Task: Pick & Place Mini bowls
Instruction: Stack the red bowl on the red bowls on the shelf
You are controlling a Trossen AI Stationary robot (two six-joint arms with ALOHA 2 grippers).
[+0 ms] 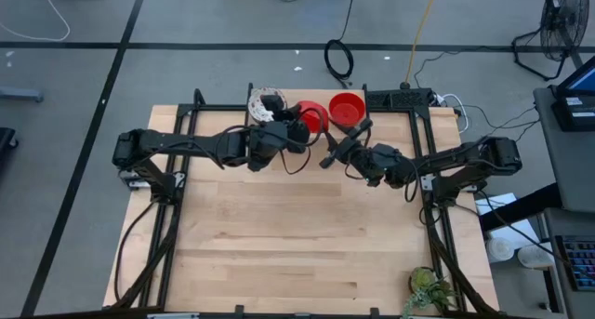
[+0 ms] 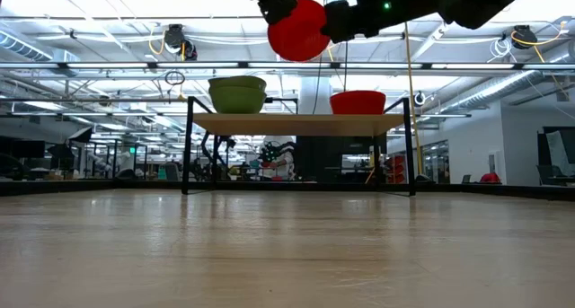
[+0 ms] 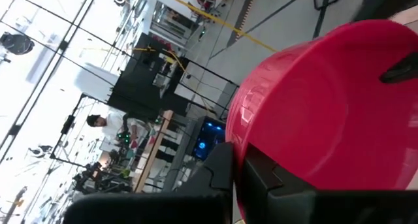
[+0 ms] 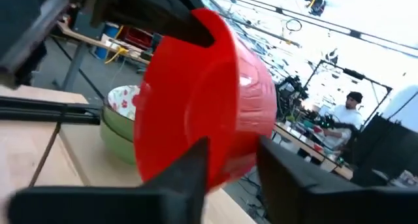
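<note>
A glossy red mini bowl [image 1: 313, 117] hangs high above the table's far middle, tipped on its side [image 2: 298, 30]. My left gripper [image 1: 296, 126] is shut on it. My right gripper [image 1: 342, 144] is open just right of the bowl, its fingers [image 4: 189, 165] standing either side of the bowl's rim without plain contact. A second red bowl [image 1: 347, 107] sits upright on a wooden shelf [image 2: 296, 124] at the far edge. A white red-speckled bowl [image 4: 121, 100] rests nested in a green bowl [image 2: 238, 94] on the same shelf. The other mini bowls are in view. My left gripper holds the red bowl by its rim [image 3: 236, 136], one finger inside the bowl and one on the outer wall. The fingers come level from the table's left side. The bowl is lifted clear and tipped on its side.
A small potted plant [image 1: 426, 289] stands at the table's near right corner. A power strip [image 1: 400, 98] and cables lie past the far right edge. The wooden tabletop [image 1: 297, 235] stretches toward the near edge. A person [image 4: 349, 113] sits in the room beyond.
</note>
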